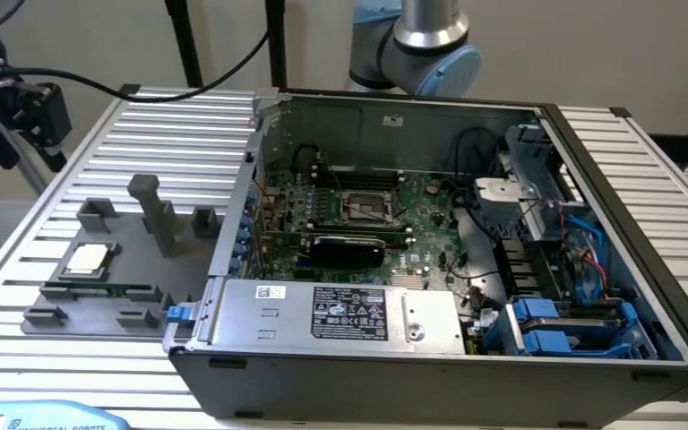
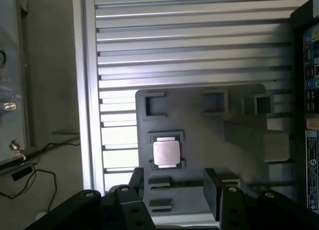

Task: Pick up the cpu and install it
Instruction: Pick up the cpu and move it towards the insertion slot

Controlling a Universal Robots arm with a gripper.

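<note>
Right, the cpu (image 1: pixel 87 260) lies flat in its nest on the grey fixture (image 1: pixel 123 235), silvery top up, out on the slatted table (image 1: pixel 33 354) at the exterior view's left, just beside the open case (image 1: pixel 356 116); a green memory stick (image 1: pixel 99 290) rests in a slot of the same fixture, right next to the chip; a tall grey post and a few low blocks stand up from that plate further back; inside the case the socket (image 1: pixel 362 208) sits bare in the middle of the board, well apart from the chip; the arm (image 1: pixel 428 45) rises behind the case; from the wrist camera the gripper (image 2: pixel 174 174) hangs above the fixture with its two black fingers (image 2: pixel 137 179) spread wide and nothing between them but grey plastic; the cpu (image 2: pixel 166 152) shows just ahead of the fingertips, roughly in line with the gap, not touched on any side; so the pincer is wide apart and has hold of nothing, and the chip is in its nest, not lifted.
</note>
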